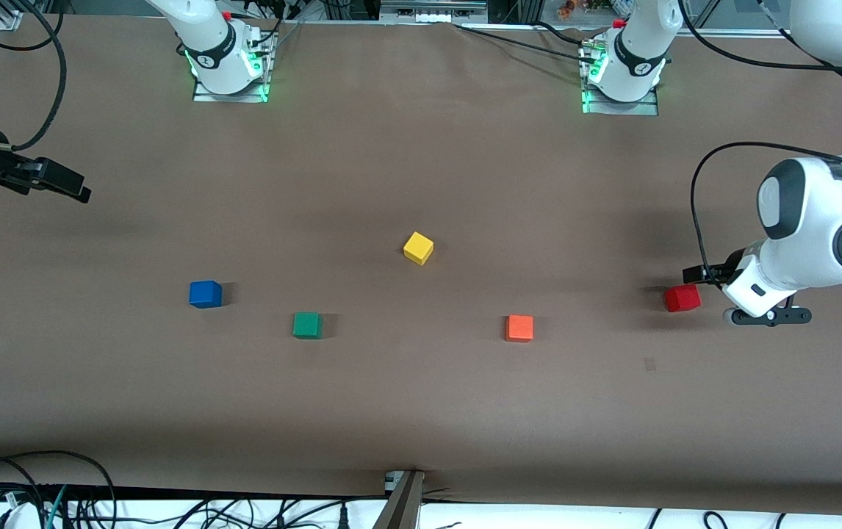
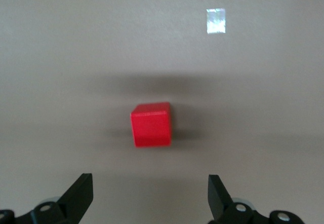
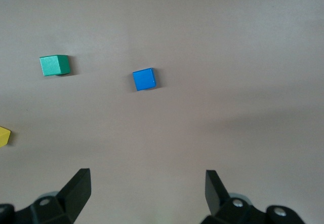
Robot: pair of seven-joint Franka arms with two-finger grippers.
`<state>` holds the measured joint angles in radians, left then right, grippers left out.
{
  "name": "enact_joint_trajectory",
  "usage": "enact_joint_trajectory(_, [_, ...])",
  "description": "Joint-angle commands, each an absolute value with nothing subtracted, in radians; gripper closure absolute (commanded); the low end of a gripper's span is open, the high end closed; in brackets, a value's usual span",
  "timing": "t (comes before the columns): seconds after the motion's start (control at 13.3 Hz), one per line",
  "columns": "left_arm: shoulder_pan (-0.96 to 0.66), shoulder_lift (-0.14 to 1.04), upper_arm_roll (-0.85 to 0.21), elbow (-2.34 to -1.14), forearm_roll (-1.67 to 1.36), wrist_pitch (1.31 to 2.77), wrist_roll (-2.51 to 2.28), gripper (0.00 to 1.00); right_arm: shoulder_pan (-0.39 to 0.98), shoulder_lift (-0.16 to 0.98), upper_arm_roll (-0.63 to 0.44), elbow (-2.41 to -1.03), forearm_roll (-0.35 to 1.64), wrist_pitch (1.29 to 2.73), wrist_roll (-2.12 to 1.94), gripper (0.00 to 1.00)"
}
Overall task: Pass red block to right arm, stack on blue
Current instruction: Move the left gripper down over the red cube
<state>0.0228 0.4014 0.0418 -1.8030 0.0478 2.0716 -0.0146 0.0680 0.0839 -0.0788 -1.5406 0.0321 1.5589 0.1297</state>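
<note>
The red block (image 1: pixel 682 297) lies on the brown table near the left arm's end. My left gripper (image 1: pixel 704 276) hangs well above the table near the block, mostly hidden under its white wrist. In the left wrist view the red block (image 2: pixel 151 124) lies just ahead of the open, empty gripper (image 2: pixel 151 193), not between the fingers. The blue cube (image 1: pixel 205 294) lies toward the right arm's end and shows in the right wrist view (image 3: pixel 144 79). My right gripper (image 1: pixel 54 180) hovers over the table edge at the right arm's end, and the right wrist view shows this gripper (image 3: pixel 147 188) open and empty.
A green cube (image 1: pixel 307 325) lies beside the blue one, a little nearer the front camera. A yellow cube (image 1: pixel 418 247) sits mid-table. An orange cube (image 1: pixel 519 328) lies between the green and red ones. A small tape patch (image 2: pixel 216 20) marks the table near the red block.
</note>
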Motion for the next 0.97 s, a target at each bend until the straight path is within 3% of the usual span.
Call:
enact_joint_trajectory(0.0, [0.049,0.438,0.043,-1.862,0.066,2.216,0.003,0.00,0.058,0.091,-0.072,-1.520,0.023,1.552,0.129,0.00])
enact_joint_trajectory(0.3, [0.051,0.521,0.043,-1.875,0.066,2.347,0.003,0.00,0.058,0.091,-0.072,-1.519,0.021,1.552,0.129,0.00])
enact_joint_trajectory(0.75, [0.051,0.584,0.041,-1.882,0.066,2.393,0.005,0.00,0.066,0.092,-0.071,-1.519,0.021,1.626,0.115,0.00])
enact_joint_trajectory(0.9, [0.049,0.587,0.041,-1.882,0.063,2.387,0.003,0.54,0.064,0.097,-0.071,-1.520,0.029,1.629,0.112,0.00])
